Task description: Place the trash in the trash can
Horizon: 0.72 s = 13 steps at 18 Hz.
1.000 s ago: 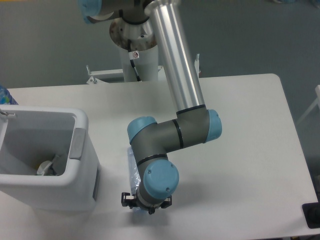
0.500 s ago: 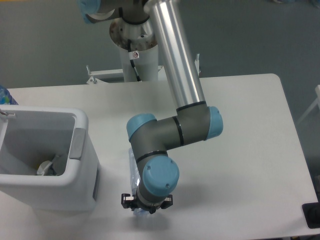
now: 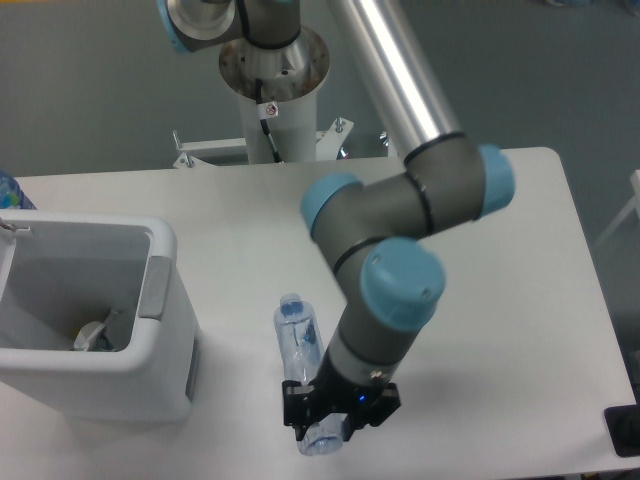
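Near the front edge of the table (image 3: 520, 250), the gripper (image 3: 330, 425) now has the crushed clear bottle (image 3: 298, 345) pinched at its lower end, fingers pressed in against the plastic on either side. Half a second ago the wrist sat lower and further left, covering most of the bottle, which lay flat on the table; now the arm has risen and shifted right, and the bottle shows almost whole, so it looks lifted clear of the surface, though contact with the table cannot be ruled out from this one view. That suggests the grasp has taken and the carry toward the trash can (image 3: 165, 330) is the step in hand. The bottle's long axis runs roughly from the front of the table toward the back, leaning a little left at the top; its far end points away from the camera toward the arm's base, its near end sits in the gripper. Which end carries the cap is hard to tell. The bin stands to the left, just beside the bottle, with something pale already lying at its bottom.
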### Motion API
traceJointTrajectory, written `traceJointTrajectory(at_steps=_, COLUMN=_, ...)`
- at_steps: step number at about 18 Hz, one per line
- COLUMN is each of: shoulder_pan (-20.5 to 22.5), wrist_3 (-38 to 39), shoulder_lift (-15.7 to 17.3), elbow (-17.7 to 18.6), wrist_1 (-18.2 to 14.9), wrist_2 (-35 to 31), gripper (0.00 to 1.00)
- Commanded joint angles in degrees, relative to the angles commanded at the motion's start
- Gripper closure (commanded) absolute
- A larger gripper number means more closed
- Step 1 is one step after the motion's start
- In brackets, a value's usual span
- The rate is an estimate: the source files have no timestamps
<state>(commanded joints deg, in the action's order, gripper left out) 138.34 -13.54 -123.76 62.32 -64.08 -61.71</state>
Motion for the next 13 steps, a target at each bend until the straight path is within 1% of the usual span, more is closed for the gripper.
traceJointTrajectory(at_steps=4, shoulder_pan=1.1, wrist_3=2.4, shoulder_lift=4.7, elbow=-0.1, wrist_1=3.8, wrist_2=6.0, gripper=0.72)
traceJointTrajectory(at_steps=6, shoulder_pan=1.9, wrist_3=4.0, shoulder_lift=6.6, elbow=-1.0, wrist_1=4.8, wrist_2=9.1, gripper=0.72)
traceJointTrajectory(at_steps=10, shoulder_pan=2.2, wrist_3=6.6, shoulder_lift=7.5, elbow=-5.5, wrist_1=5.0, wrist_2=16.1, gripper=0.72)
traceJointTrajectory(at_steps=12, shoulder_pan=2.0, wrist_3=8.2, shoulder_lift=7.6, elbow=-6.7, wrist_1=5.7, wrist_2=19.1, gripper=0.72)
traceJointTrajectory(at_steps=13, shoulder_pan=1.8, wrist_3=8.9, shoulder_lift=7.8, elbow=-6.7, wrist_1=6.1, wrist_2=20.0, gripper=0.71)
